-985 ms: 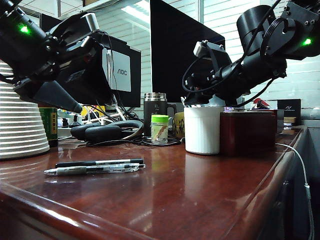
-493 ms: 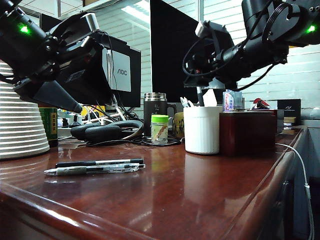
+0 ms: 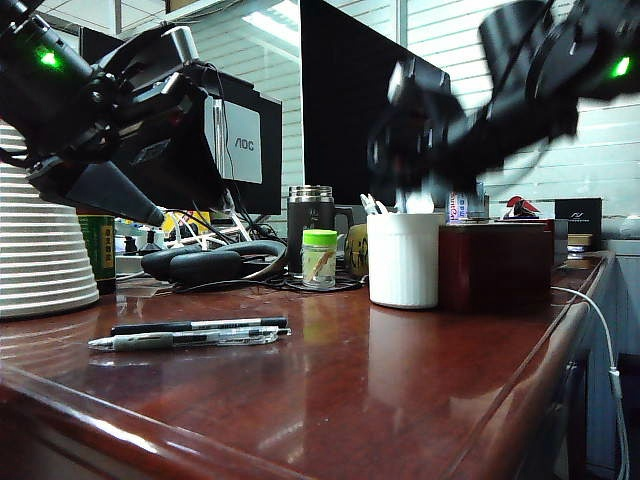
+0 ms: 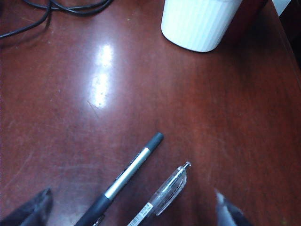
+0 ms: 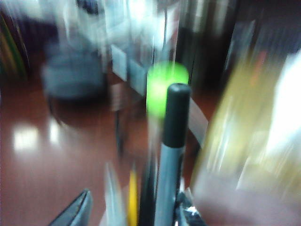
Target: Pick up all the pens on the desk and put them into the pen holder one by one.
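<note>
Two pens lie side by side on the desk (image 3: 400, 380): a black one (image 3: 200, 325) (image 4: 129, 176) and a clear-barrelled one (image 3: 190, 340) (image 4: 164, 195). My left gripper (image 3: 130, 150) (image 4: 131, 197) hangs open above them, a finger on either side, touching neither. The white ribbed pen holder (image 3: 403, 260) (image 4: 200, 23) stands further back with pen tips showing over its rim. My right gripper (image 3: 405, 150) (image 5: 134, 202) is blurred above the holder, jaws apart. A grey pen with a black cap (image 5: 171, 141) stands up between its fingers, close to one finger.
A big white ribbed jug (image 3: 40, 240) stands at the far left. A dark red box (image 3: 495, 260) touches the holder's right side. A green-lidded jar (image 3: 319, 258), a steel mug (image 3: 310, 225), cables and monitors line the back. A white cable (image 3: 600, 320) hangs over the right edge.
My right gripper has risen from the pen holder's rim to just above it and is now motion-blurred. The left gripper and the two pens on the desk have not moved.
</note>
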### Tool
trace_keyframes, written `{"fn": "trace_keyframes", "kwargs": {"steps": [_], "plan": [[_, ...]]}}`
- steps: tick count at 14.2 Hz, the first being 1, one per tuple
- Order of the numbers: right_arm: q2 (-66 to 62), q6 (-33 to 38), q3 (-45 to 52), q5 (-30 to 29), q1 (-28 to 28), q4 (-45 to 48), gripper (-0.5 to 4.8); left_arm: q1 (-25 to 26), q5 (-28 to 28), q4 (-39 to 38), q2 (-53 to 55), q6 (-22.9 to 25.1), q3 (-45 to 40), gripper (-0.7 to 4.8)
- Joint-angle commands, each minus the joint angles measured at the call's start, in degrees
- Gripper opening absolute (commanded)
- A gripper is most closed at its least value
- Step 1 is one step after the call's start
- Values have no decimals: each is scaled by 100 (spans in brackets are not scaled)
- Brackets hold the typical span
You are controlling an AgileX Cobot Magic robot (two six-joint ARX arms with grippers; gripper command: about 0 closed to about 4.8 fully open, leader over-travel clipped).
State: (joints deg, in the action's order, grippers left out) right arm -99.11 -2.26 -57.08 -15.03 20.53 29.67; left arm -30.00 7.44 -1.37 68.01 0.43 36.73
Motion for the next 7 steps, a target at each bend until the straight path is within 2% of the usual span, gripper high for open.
{"fn": "trace_keyframes", "kwargs": {"steps": [1, 3, 4, 5, 7], "plan": [[164, 2, -33, -11, 4, 221, 238, -7, 28, 15, -7, 17, 17, 479], [151, 4, -31, -13, 11, -195, 231, -7, 28, 13, -7, 17, 17, 479], [146, 4, -31, -13, 11, -417, 177, -7, 28, 13, -7, 17, 17, 479], [138, 2, -31, -11, 11, -535, 151, -7, 28, 13, -7, 17, 17, 479], [138, -63, -28, -11, 11, -564, 148, -7, 28, 13, -7, 15, 17, 479]]}}
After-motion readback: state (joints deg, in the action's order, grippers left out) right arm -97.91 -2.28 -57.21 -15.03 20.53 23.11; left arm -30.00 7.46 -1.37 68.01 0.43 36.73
